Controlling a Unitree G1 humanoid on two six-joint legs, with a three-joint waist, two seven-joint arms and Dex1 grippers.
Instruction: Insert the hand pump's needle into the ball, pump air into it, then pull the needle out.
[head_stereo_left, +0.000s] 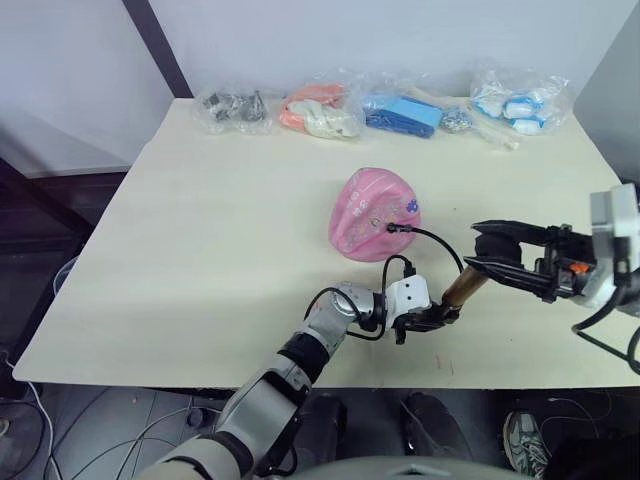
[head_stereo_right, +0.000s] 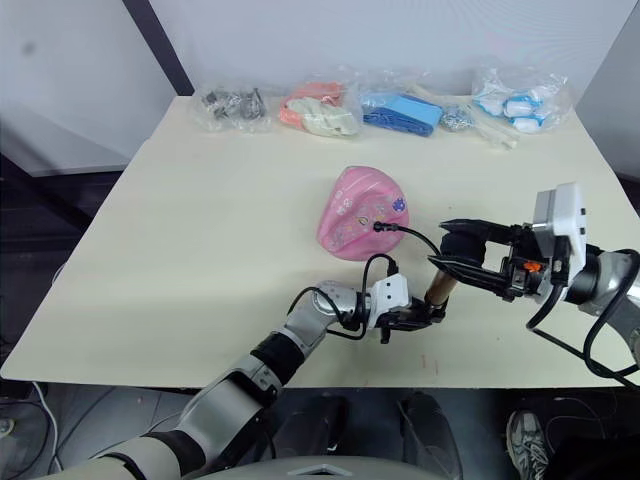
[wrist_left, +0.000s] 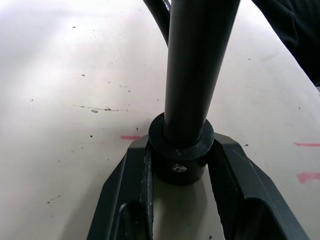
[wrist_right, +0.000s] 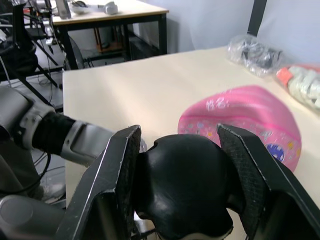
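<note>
The pink ball (head_stereo_left: 373, 214) lies dented and saggy on the table, its side caved in. The thin black hose (head_stereo_left: 435, 240) runs from the hand pump (head_stereo_left: 464, 287) to the ball's valve, where the black fitting of the needle (head_stereo_left: 397, 227) sits against the rubber; the pin itself is hidden. The pump stands tilted near the table's front edge. My left gripper (head_stereo_left: 434, 317) is shut on the pump's black base cap (wrist_left: 180, 150). My right gripper (head_stereo_left: 497, 262) is shut on the pump's black handle (wrist_right: 182, 187) at its upper end.
Several clear plastic bags of small items line the table's far edge: dark metal parts (head_stereo_left: 232, 107), orange and white pieces (head_stereo_left: 320, 112), blue pieces (head_stereo_left: 405, 112), white and blue pieces (head_stereo_left: 520, 102). The cream table (head_stereo_left: 220, 250) ends close in front of the pump.
</note>
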